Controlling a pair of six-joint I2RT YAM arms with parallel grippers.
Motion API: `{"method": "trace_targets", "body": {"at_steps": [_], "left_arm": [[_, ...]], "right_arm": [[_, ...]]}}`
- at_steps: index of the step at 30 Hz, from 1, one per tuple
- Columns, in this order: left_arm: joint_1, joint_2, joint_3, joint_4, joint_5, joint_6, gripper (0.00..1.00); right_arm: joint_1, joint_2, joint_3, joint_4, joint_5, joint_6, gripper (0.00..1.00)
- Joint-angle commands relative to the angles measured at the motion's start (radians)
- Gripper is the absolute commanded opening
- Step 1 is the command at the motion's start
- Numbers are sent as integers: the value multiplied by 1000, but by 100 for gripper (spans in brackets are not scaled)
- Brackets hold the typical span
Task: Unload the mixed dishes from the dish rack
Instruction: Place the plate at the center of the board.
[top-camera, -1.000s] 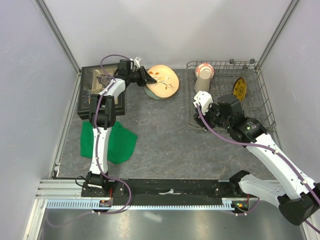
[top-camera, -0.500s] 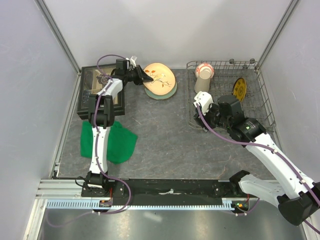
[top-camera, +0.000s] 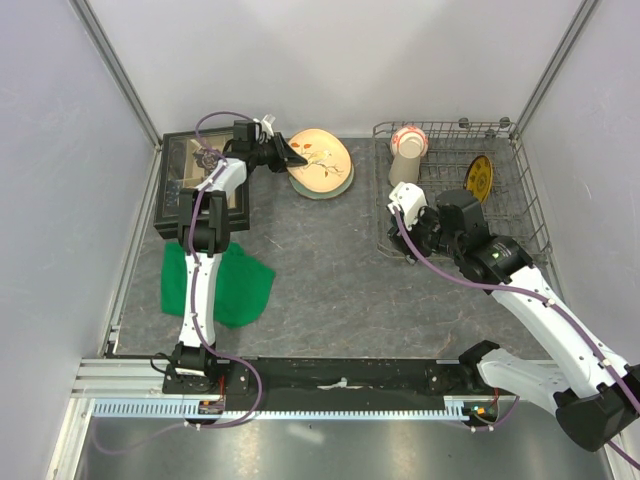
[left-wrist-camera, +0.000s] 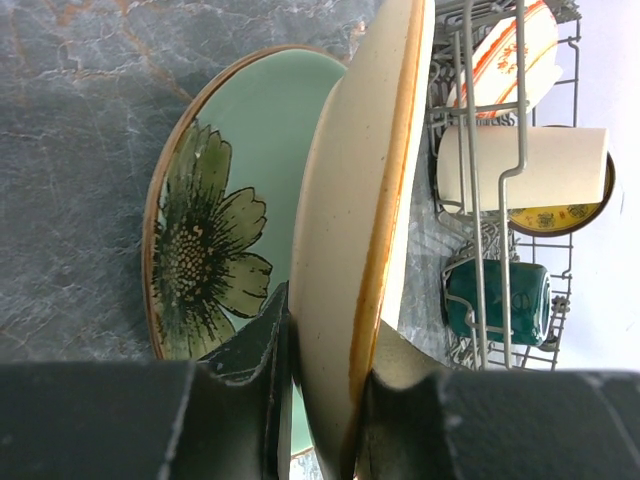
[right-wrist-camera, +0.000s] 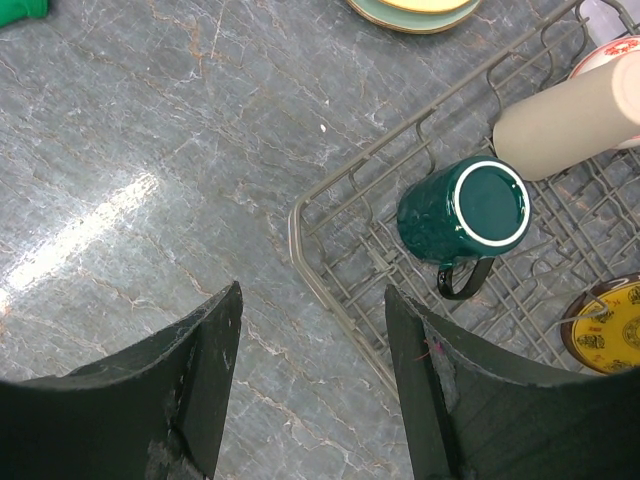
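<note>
Plates number three: a cream plate with a branch pattern (top-camera: 322, 160), a green sunflower plate (left-wrist-camera: 225, 190) and a yellow-centred plate (top-camera: 480, 178). There is one each of the dark green mug (right-wrist-camera: 462, 212), the beige handleless cup (top-camera: 404, 166), the red-and-white bowl (top-camera: 408, 137) and the dish rack (top-camera: 450, 127). The left fingers (left-wrist-camera: 250, 375) are closed on the left rim of the cream plate, which is tilted above the sunflower plate lying flat on the table (top-camera: 330, 270), left of the rack. Whether the two plates touch at the far side cannot be told. From above, the sunflower plate shows only as a thin crescent under the cream one. The right fingers (right-wrist-camera: 205, 370) are spread wide and hold nothing, hanging over the rack's near left corner. The mug sits in that corner, hidden by the right arm from above. A round end with a pale ring faces the right wrist camera, and whether it is mouth or base is unclear. The cup stands on end, long axis running up and down, by the bowl. The yellow-centred plate stands on edge further right in the rack, cut off in the right wrist view.
</note>
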Motion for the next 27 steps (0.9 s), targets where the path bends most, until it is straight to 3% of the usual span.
{"method": "trace_targets", "body": {"at_steps": [1, 9, 27], "left_arm": [[-3, -21, 69, 85, 56, -32, 5], [-4, -23, 69, 72, 55, -20, 12], [-15, -24, 63, 48, 44, 8, 41]], "right_arm": [[-4, -15, -15, 33, -12, 1, 67], [-2, -13, -19, 37, -17, 1, 67], [-5, -30, -36, 39, -15, 0, 67]]}}
